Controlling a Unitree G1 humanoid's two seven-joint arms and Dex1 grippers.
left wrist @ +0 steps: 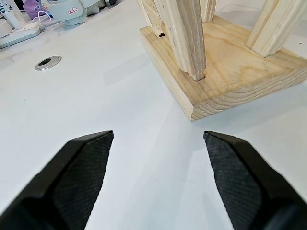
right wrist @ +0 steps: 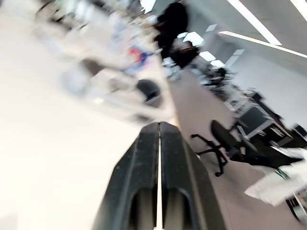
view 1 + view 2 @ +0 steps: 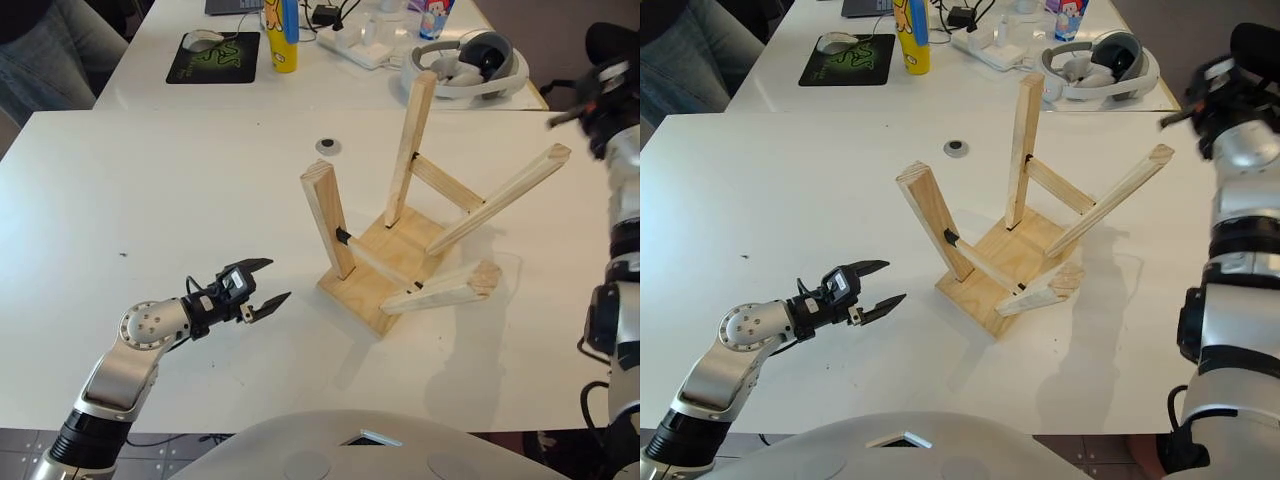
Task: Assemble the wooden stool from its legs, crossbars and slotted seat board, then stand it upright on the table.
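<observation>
Left pincer [image 1: 158, 136] gapes, fingers apart, low over the bench [image 3: 150, 180] — its wrist view catches a leg [image 1: 184, 38] seated in the seat board [image 1: 230, 72]. Stool [image 3: 400, 250] rests upside-down just beyond. Right pincer [image 2: 159, 125] — fingers together — hangs raised at the far right.

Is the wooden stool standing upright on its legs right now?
No, the stool is upside down, with its seat board resting on the table and its legs pointing up and outward.
</observation>
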